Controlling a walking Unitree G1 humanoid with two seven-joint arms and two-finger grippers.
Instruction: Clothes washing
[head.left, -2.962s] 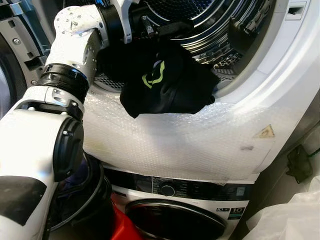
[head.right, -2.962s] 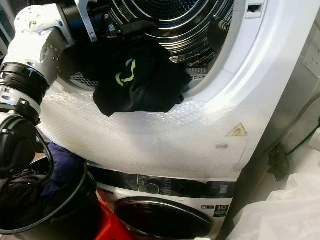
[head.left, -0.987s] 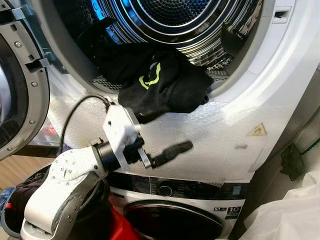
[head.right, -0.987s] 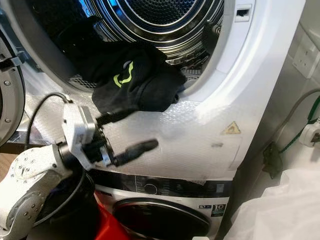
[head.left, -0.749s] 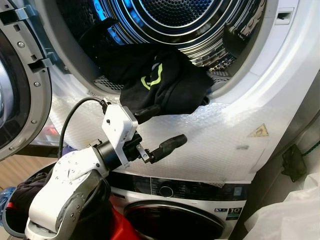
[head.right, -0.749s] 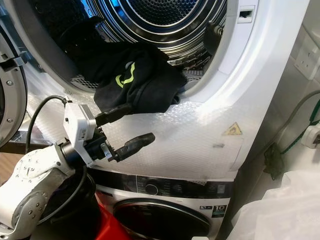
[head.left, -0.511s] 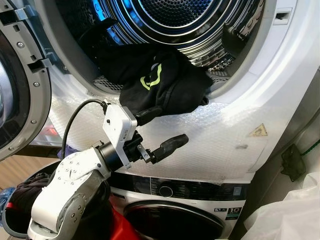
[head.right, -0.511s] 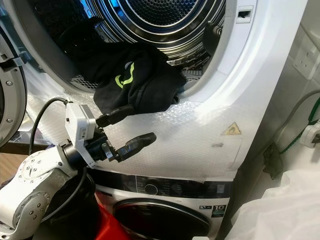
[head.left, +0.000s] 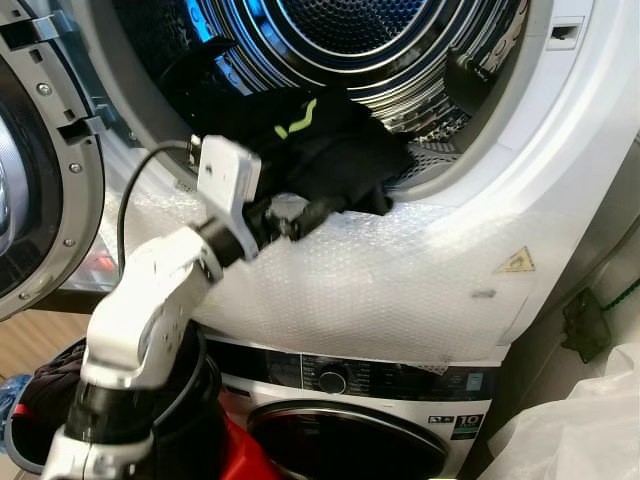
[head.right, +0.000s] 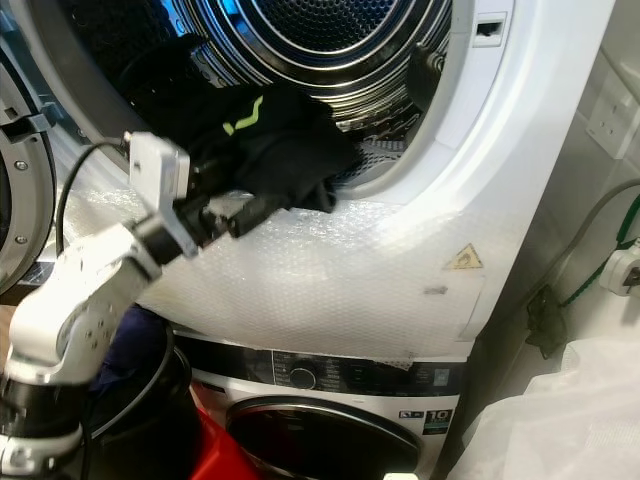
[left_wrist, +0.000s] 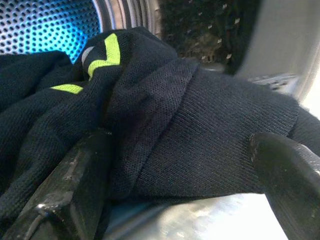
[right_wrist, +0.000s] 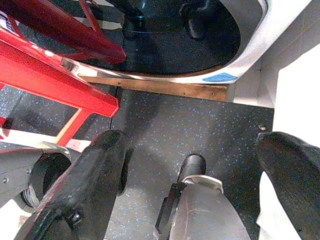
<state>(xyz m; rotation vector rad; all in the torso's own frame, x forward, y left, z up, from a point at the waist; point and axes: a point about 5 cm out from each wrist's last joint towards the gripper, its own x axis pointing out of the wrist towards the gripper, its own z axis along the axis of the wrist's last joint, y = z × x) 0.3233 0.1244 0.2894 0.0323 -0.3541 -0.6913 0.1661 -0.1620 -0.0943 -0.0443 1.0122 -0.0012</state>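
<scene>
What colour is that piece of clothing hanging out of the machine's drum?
The garment is black with a neon yellow-green marking, clearest in the left wrist view.

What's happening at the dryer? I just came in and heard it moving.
The robot's left gripper is at the open drum's lip, its open fingers pressed up against a black garment with a yellow-green logo that lies partly over the rim. The garment is not fully inside the drum. The right gripper hangs open, low above the floor.
</scene>
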